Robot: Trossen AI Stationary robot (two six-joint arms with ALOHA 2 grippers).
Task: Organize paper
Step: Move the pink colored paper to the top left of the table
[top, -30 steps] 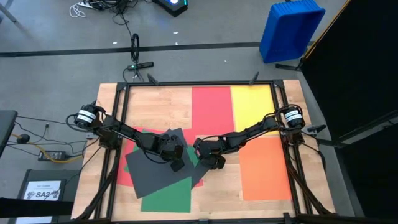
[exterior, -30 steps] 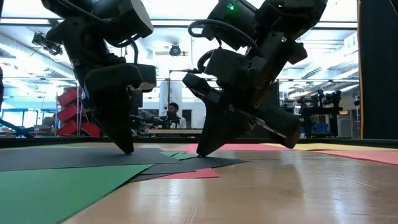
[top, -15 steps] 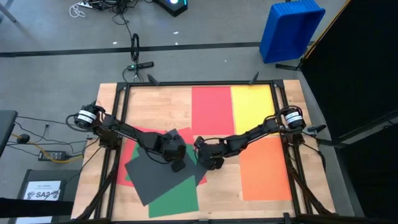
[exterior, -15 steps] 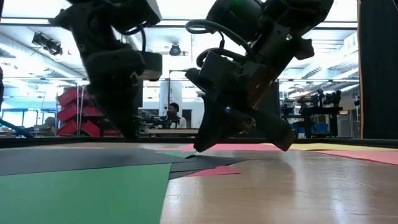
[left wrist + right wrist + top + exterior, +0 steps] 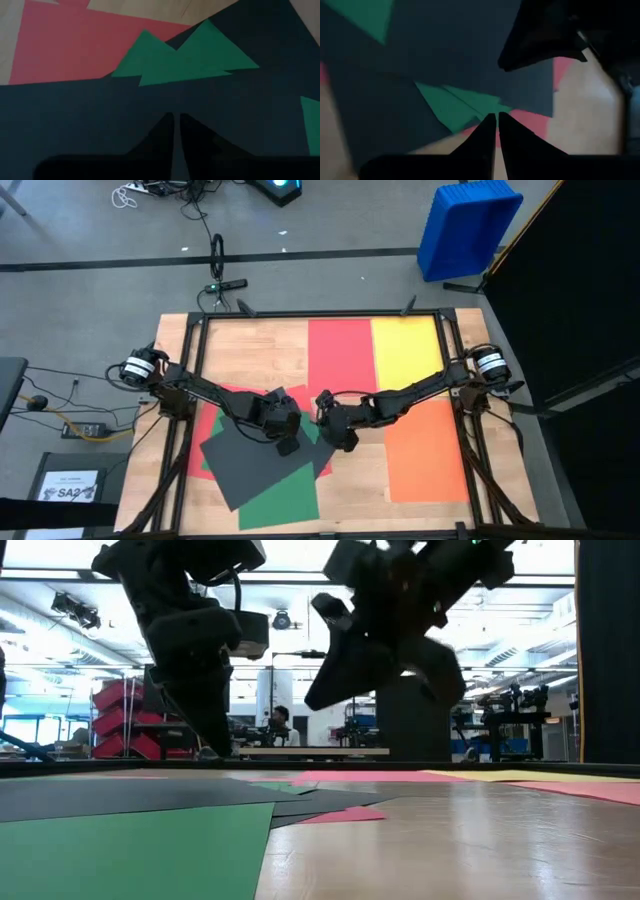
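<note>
From above, the task is looking partly done. A red sheet (image 5: 340, 355) and a yellow sheet (image 5: 405, 355) are lying square and side by side along the far edge of the surface (image 5: 255, 350), and an orange sheet (image 5: 425, 450) is lying straight at the near right. Left of centre a muddle is waiting: a dark grey sheet (image 5: 245, 465) is sitting askew over a green sheet (image 5: 285, 500) and another red one (image 5: 212, 425). The left hand (image 5: 287, 446) is hovering over the dark grey sheet; the right hand (image 5: 343, 443) is hovering just beside the pile's right edge.

At table height, the left hand (image 5: 205, 745) is hanging a little above the dark paper with its fingers pinched narrow, while the right hand (image 5: 335, 690) is hanging clear above the sheets.

In the left wrist view, the narrowed fingers (image 5: 162, 137) are hovering over dark paper, green corners (image 5: 182, 57) poking out beyond.

In the right wrist view, the fingers (image 5: 487, 137) are pressed together and holding nothing, above overlapping green, red and dark sheets.

By my reckoning, the skewed pile is what remains to be straightened.
</note>
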